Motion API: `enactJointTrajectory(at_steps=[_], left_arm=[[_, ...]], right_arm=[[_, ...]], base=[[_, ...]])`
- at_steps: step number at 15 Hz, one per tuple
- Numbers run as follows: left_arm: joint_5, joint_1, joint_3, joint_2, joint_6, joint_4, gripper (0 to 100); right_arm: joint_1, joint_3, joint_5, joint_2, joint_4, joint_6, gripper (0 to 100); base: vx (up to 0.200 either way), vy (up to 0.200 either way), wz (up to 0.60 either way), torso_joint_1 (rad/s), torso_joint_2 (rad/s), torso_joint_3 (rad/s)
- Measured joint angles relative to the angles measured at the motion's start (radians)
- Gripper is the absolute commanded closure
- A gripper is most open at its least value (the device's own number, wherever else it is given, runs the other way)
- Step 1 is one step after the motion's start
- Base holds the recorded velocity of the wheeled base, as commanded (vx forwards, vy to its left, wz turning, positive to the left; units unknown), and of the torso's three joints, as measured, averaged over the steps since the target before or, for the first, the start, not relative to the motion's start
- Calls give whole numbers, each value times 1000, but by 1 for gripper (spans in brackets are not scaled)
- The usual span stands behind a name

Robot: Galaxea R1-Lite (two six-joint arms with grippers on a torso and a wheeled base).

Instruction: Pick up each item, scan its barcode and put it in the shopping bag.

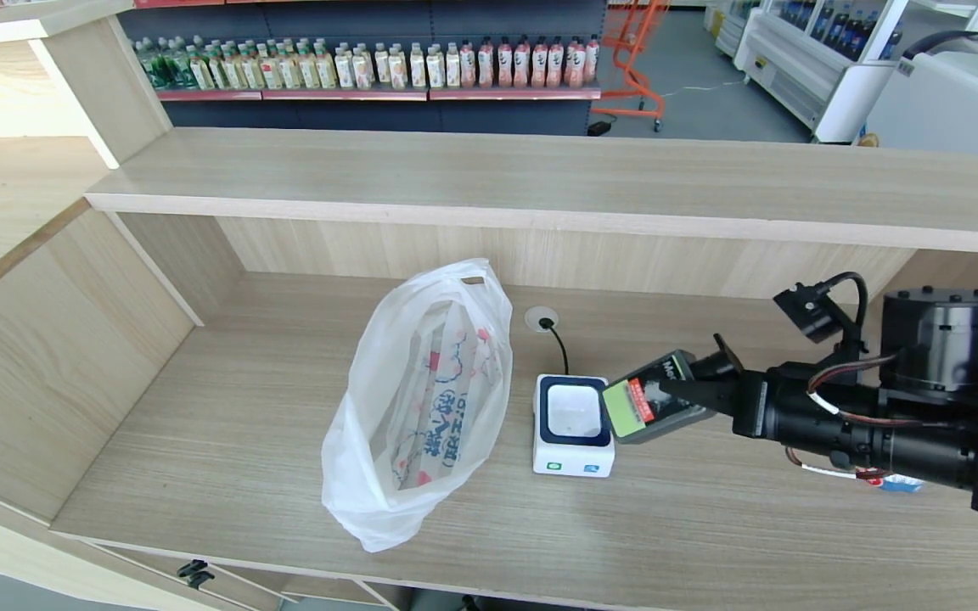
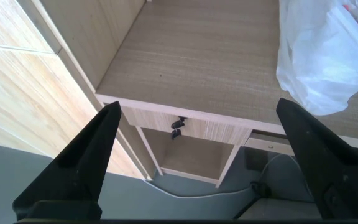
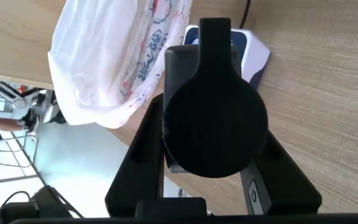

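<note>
On the counter [image 1: 200, 441], centre: a shopping bag [image 1: 353, 475], white thin plastic, is slumped with its mouth open and one handle loop toward the back wall. A printed pattern [image 1: 446, 399] is seen on its inside.

Just beside the bag, to the right: a scanner [image 1: 574, 420], white body with a dark blue top face. It is joined by a black cable [image 1: 559, 348] to a round port [image 1: 542, 320] in the counter behind it.

Right gripper [image 1: 688, 373]: clenched on a dark grey box [image 1: 650, 399] with a green and red label. The box is held tilted above the counter, its labelled end at the scanner's right edge.

Left gripper [image 2: 199, 106]: released, fingers spread wide with nothing between them. It is held clear of the counter, out before its front edge.

Under the counter's front edge: a key [image 2: 177, 126] is seen hanging in a lock.

Behind the counter: a shelf [image 1: 370, 93] lined with bottles.
</note>
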Motion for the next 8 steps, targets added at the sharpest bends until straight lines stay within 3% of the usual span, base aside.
enactJointTrajectory(at_steps=[8], left_arm=[[0,0,0,0,0,0,0]], right_arm=[[85,-77,-71,150,-14,2,100]], base=[[0,0,0,0,0,0]])
